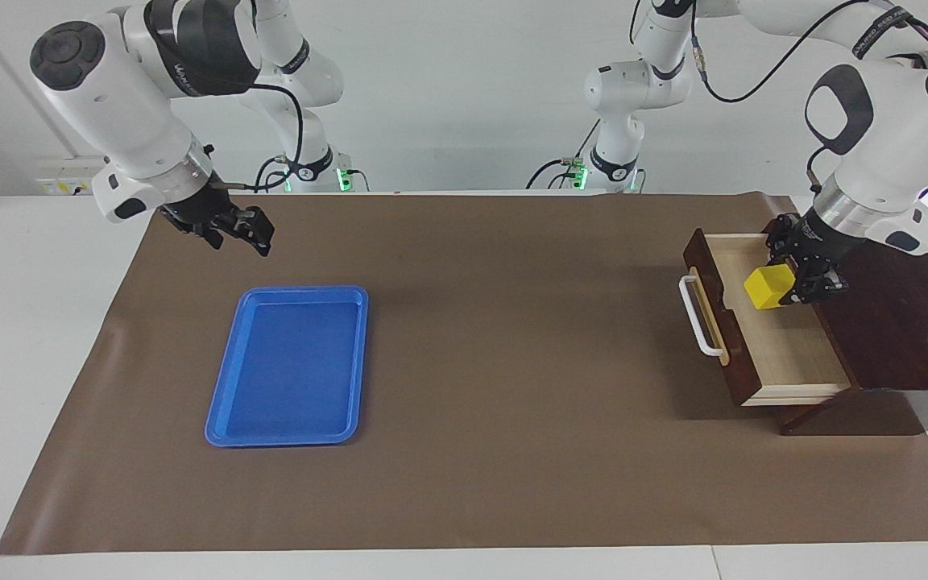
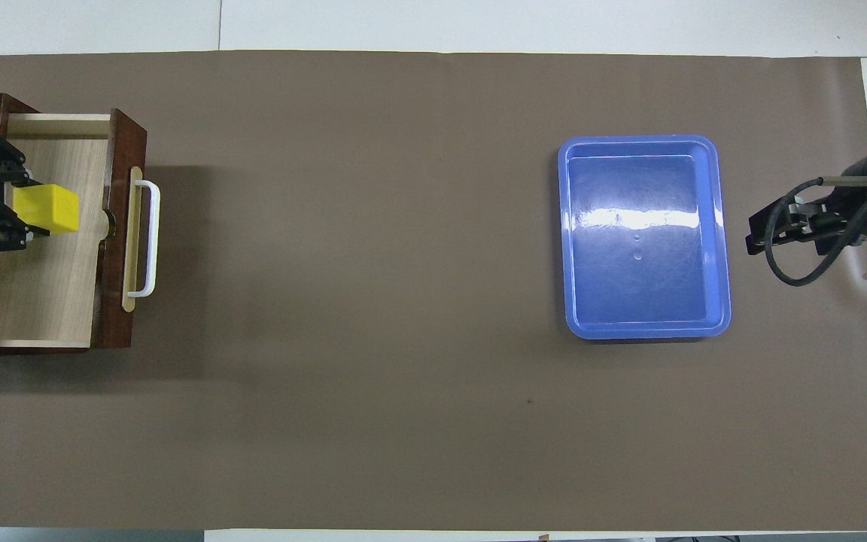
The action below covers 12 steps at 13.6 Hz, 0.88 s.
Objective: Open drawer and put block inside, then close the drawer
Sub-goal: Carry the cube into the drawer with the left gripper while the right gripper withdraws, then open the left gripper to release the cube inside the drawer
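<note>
Left gripper (image 1: pixel 794 278) holds small bright yellow block (image 1: pixel 768 287) over drawer (image 1: pixel 786 346).

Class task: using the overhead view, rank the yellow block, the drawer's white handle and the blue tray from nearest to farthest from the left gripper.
1. Yellow block: held in the left gripper, over the open drawer.
2. White handle: on the drawer's front.
3. Blue tray: toward the right arm's end.
</note>
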### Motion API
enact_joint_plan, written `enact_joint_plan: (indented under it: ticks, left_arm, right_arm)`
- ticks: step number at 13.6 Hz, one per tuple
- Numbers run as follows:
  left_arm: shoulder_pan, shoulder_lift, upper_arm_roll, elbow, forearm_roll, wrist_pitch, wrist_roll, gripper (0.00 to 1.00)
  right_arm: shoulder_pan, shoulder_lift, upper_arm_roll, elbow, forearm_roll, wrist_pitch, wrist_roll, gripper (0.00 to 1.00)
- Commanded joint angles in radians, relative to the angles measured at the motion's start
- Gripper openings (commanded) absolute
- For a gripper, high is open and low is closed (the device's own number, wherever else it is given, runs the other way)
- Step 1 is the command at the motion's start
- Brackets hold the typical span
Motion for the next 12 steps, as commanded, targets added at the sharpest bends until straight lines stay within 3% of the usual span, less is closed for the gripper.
enact_joint_plan:
  ticks: [1, 8, 9, 10, 11, 12]
  left_arm:
    - [0.026, -0.064, -0.010, -0.132, -0.007, 0.053, 0.039, 0.00]
    - [0.062, -0.104, -0.009, -0.289, -0.006, 0.190, 0.087, 0.00]
    - [0.062, -0.104, -0.009, -0.290, -0.006, 0.191, 0.087, 0.08]
    - [0.062, -0.102, -0.010, -0.286, -0.006, 0.191, 0.087, 0.46]
    - [0.056, -0.101, -0.010, -0.281, -0.006, 0.191, 0.084, 0.55]
    - [0.048, -0.098, -0.010, -0.276, -0.006, 0.190, 0.084, 0.86]
  right_arm:
    - [-0.026, -0.028, 0.010, -0.044, -0.020, 0.028, -0.034, 1.00]
    - [-0.037, -0.033, 0.010, -0.056, -0.023, 0.044, 0.006, 1.00]
    - [-0.035, -0.031, 0.010, -0.054, -0.026, 0.045, 0.001, 1.00]
    - [-0.030, -0.031, 0.010, -0.054, -0.052, 0.047, -0.016, 1.00]
    - [-0.024, -0.031, 0.012, -0.054, -0.084, 0.053, -0.031, 1.00]
    - [-0.024, -0.030, 0.012, -0.050, -0.091, 0.058, -0.031, 1.00]
